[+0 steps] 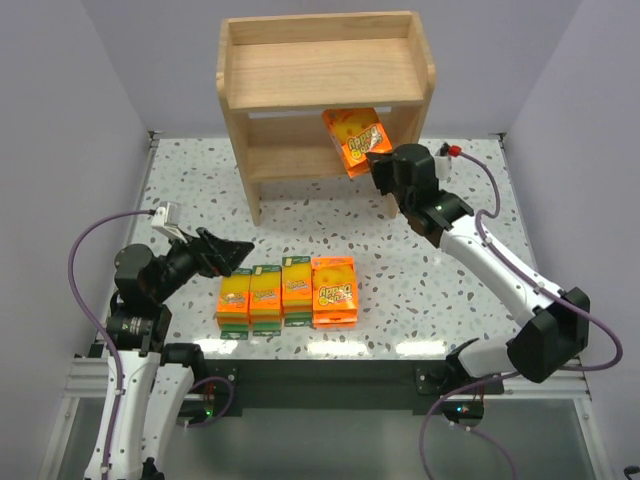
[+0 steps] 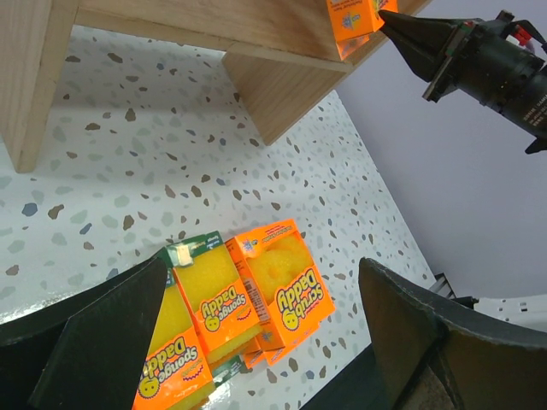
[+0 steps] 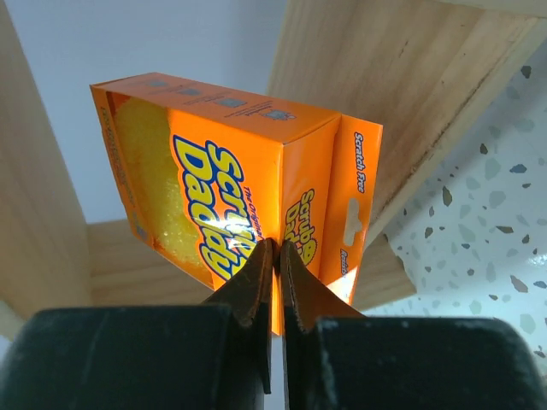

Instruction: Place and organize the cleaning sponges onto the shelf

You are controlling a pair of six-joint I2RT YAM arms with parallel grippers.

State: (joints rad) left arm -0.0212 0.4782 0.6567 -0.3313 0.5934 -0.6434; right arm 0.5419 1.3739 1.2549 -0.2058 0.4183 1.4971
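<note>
My right tool (image 1: 372,158) is pinched almost fully together on the edge of one flat orange pack (image 1: 354,135). In the right wrist view only a sliver of card sits between the two fingers. The pack hangs tilted at the right end of the shelf (image 1: 320,70), under the top board and in the mouth of the lower tier. I cannot tell whether it touches the lower board.

The other sponges sit in a row near the front of the desk (image 1: 200,190), touching side by side. There are three yellow-and-green stacks (image 1: 265,293), then an all-orange stack (image 1: 335,290) at the right end. That last stack looks like two flat packs, one on the other.

My left tool (image 1: 240,256) is just to the left of the row, near the leftmost pack. Its fingers are spread wide and have hold of nothing. In the left wrist view the row shows between the two fingers, with the shelf and the right arm beyond.
</note>
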